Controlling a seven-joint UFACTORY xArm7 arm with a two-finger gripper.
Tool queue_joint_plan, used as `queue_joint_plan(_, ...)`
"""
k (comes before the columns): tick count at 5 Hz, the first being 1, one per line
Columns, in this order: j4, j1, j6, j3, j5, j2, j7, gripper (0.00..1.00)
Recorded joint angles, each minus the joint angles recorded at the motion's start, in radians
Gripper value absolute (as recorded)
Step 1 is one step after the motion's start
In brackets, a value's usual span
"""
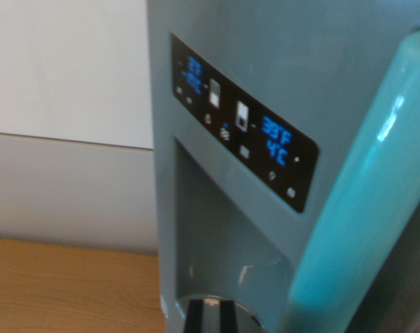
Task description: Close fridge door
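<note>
Fridge door panel reads 39°F, 4°C; tool state indeterminable.

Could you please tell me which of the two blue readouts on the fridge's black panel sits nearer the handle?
The readout at the wrist view's right end of the black panel; it lies beside the handle, while the other is farther away.

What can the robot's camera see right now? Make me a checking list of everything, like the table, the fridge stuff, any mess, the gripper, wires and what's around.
Surface: wooden tabletop at lower left, bare where visible.
Job's things: teal fridge door, close to the camera; black control panel lit with blue digits; dispenser recess below it; glossy teal handle on the wrist view's right. Whether the door is shut cannot be told.
Clutter: nothing seen.
Grippers: two dark fingertips at the wrist view's bottom centre.
Cables: nothing seen.
Surroundings: white wall panels behind the table.
</note>
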Motion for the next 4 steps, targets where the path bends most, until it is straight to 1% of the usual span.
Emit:
queue_joint_plan(1,0.0,0.0,0.0,0.0,0.0,0.0,0.0,1.0)
queue_joint_plan(2,0.021,-0.0003,0.0,-0.02,0.0,0.033,0.0,1.0)
queue_joint_plan(3,0.021,-0.0003,0.0,-0.02,0.0,0.033,0.0,1.0)
queue_joint_plan(4,0.039,-0.0004,-0.001,-0.05,0.0,0.058,0.0,1.0)
